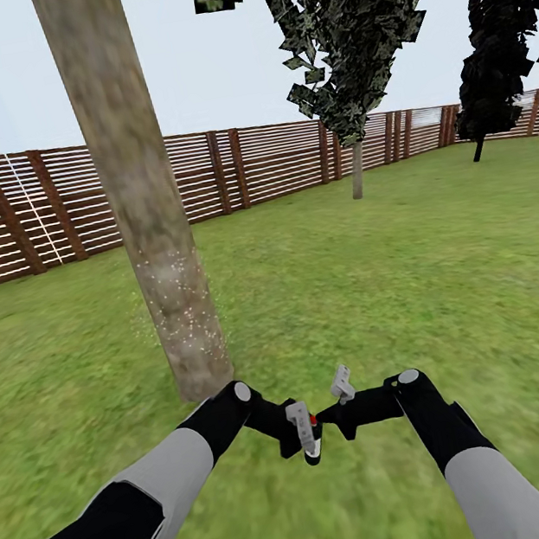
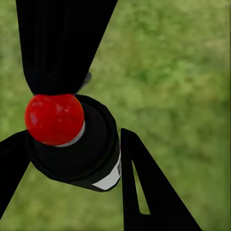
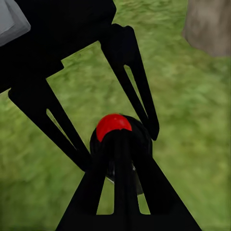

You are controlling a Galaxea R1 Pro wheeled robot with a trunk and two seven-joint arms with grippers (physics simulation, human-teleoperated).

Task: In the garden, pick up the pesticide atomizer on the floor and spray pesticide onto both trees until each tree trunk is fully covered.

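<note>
The pesticide atomizer [image 1: 313, 439] is a black bottle with a red cap [image 2: 54, 118], held low over the grass in front of me. My left gripper [image 1: 301, 429] is shut on its body, one finger on each side [image 2: 144, 183]. My right gripper [image 1: 327, 416] is shut, and its joined fingertips [image 3: 116, 144] rest on the red cap [image 3: 111, 124]. The thick grey-brown tree trunk [image 1: 143, 203] rises just beyond my left arm. White specks dot its lower bark [image 1: 185, 314]. Its base [image 3: 210, 24] also appears in the right wrist view.
Green lawn [image 1: 412, 281] stretches all around. A brown slatted fence [image 1: 269, 162] closes the back. A thin-trunked dark-leaved tree [image 1: 359, 162] stands ahead to the right, and a darker narrow tree [image 1: 491, 74] stands at the far right by the fence.
</note>
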